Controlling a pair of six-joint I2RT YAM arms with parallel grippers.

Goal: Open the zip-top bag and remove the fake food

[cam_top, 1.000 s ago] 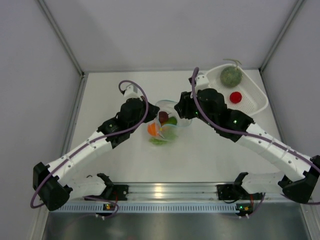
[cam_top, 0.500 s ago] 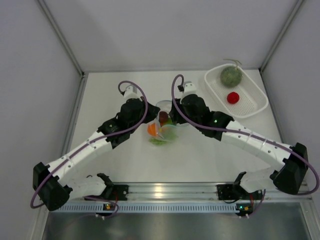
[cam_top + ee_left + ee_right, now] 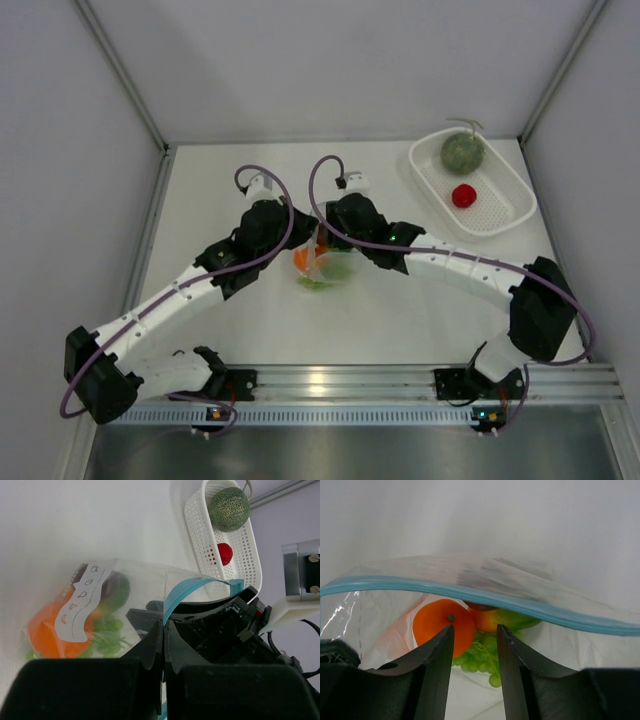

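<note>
- The zip-top bag lies on the table, left of the white perforated basket. It is apart from the basket and closer to my bases than the basket is.
- Its long axis runs slanted. The mouth end, with the light blue zip strip, is the end nearer to the basket, and the closed bottom points away from the basket.
- The mouth is open, and the zip strip makes an arch there.
- My left gripper is clenched on the zip strip at the mouth.
- My right gripper is at the same mouth, on the basket's side of it. Its jaws stand apart, and I see nothing grasped between them.
- The orange ball, the green-orange piece and the bunch of green grapes are inside the bag, toward the end far from the basket.
- The grey-green melon and the red ball lie in the basket.
</note>
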